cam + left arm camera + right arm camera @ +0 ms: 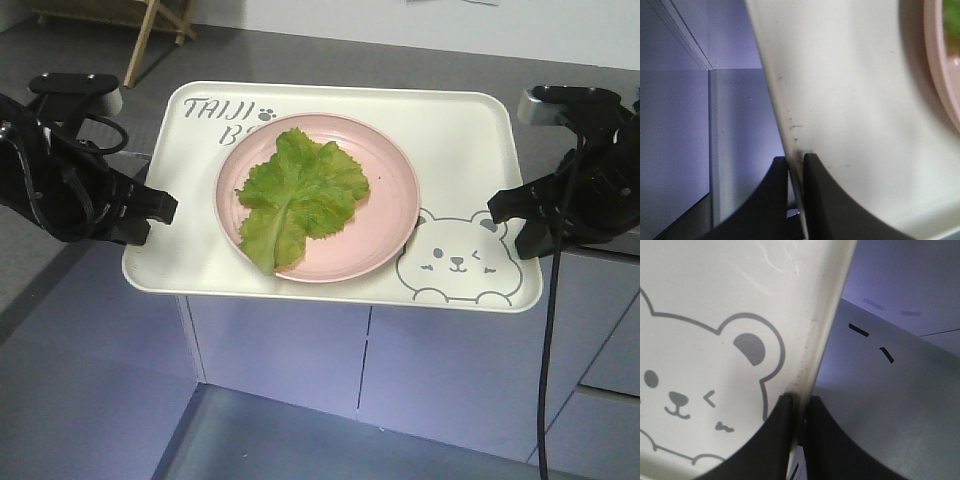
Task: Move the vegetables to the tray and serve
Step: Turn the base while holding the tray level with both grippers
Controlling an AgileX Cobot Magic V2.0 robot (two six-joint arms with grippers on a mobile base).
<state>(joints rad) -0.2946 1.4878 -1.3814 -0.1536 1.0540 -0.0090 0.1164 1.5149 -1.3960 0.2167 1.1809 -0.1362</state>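
**Op:** Status, left to right?

**Eng:** Your left gripper (165, 205) is clamped on the tray (460, 150) at the rim of its left short edge. In the left wrist view one finger sits over the rim and one under it (799, 160), with no gap to the tray (840, 100).

**Op:** And the load?

**Eng:** The lettuce leaf (300, 195) lies flat on the pink plate (390, 215), and the plate sits on the tray just left of tray centre. It partly covers the lettering below "TAIJI". The leaf's rib runs from the tray's far side to its near-left. Nothing touches the leaf.

**Op:** Right side?

**Eng:** Your right gripper (500, 208) is pinched on the rim of the tray's right short edge, just beside the ear of the bear drawing (455, 262). The right wrist view shows the fingers closed on the rim (799, 402) next to the bear drawing (700, 380).

**Op:** What does the next move turn on?

**Eng:** The tray's long axis runs straight between your two grippers, and the plate is slightly nearer the left one. I'd say the leaf is already loaded, so only the serve is left. Its near edge hangs past the cabinet front (300, 350). I can't tell whether the far edge rests on anything.

**Op:** Risk?

**Eng:** Move both arms as one and hold the spacing along that axis. If one side drops, the plate will probably slide toward it.
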